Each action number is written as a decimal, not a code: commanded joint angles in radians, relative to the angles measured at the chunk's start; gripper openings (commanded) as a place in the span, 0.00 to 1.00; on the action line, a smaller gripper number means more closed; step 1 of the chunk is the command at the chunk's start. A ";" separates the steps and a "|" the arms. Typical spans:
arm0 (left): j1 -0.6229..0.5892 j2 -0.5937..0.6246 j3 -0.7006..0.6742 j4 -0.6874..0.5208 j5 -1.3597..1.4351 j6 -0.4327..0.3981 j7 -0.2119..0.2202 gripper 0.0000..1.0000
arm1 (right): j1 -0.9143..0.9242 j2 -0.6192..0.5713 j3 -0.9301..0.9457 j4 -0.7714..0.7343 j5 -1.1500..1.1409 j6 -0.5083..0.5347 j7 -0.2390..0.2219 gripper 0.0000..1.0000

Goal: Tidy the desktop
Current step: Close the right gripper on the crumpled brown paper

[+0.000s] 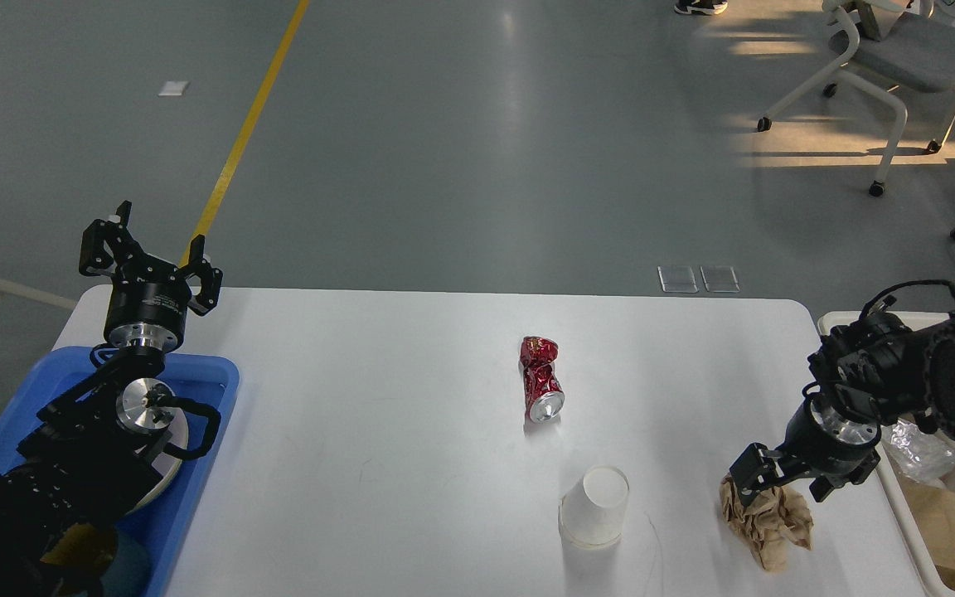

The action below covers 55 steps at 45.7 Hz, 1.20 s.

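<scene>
The white desktop (378, 414) carries three loose items. A crushed red can (541, 378) lies near the middle. In front of it stands an upturned white paper cup (595, 506). A crumpled brown paper wad (769, 524) lies at the front right. My right gripper (782, 489) is open just above the wad's back part, its fingers not yet around it. My left gripper (152, 259) is raised over the table's far left corner, open and empty.
A blue plastic tray (214, 375) lies at the left edge under my left arm. A cream-white bin (838, 317) stands off the table's right edge, holding clear plastic (915, 446) and brown paper (948, 521). An office chair (900, 58) stands on the floor beyond.
</scene>
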 commanded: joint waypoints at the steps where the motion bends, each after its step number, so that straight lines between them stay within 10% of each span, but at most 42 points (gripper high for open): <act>1: 0.000 0.000 0.001 -0.001 0.000 0.000 0.000 0.97 | -0.065 -0.006 0.004 -0.050 0.037 -0.015 0.001 1.00; 17: 0.000 0.000 0.001 0.001 0.001 0.000 0.000 0.96 | -0.088 -0.051 0.009 -0.045 0.179 -0.050 0.000 0.94; 25: 0.000 0.000 -0.001 -0.001 0.001 0.000 0.000 0.96 | -0.080 -0.060 -0.011 -0.039 0.236 -0.050 -0.005 0.12; 29: 0.000 0.000 -0.001 -0.001 0.000 0.001 0.000 0.97 | -0.077 -0.066 -0.014 -0.037 0.238 -0.048 -0.005 0.00; 48: 0.000 0.000 -0.001 -0.001 0.000 0.001 0.000 0.97 | -0.031 -0.124 -0.020 -0.033 0.246 -0.025 -0.008 0.00; 55: 0.000 0.000 -0.001 0.001 0.000 0.000 0.000 0.96 | 0.073 -0.189 -0.037 -0.024 0.244 0.129 -0.003 0.00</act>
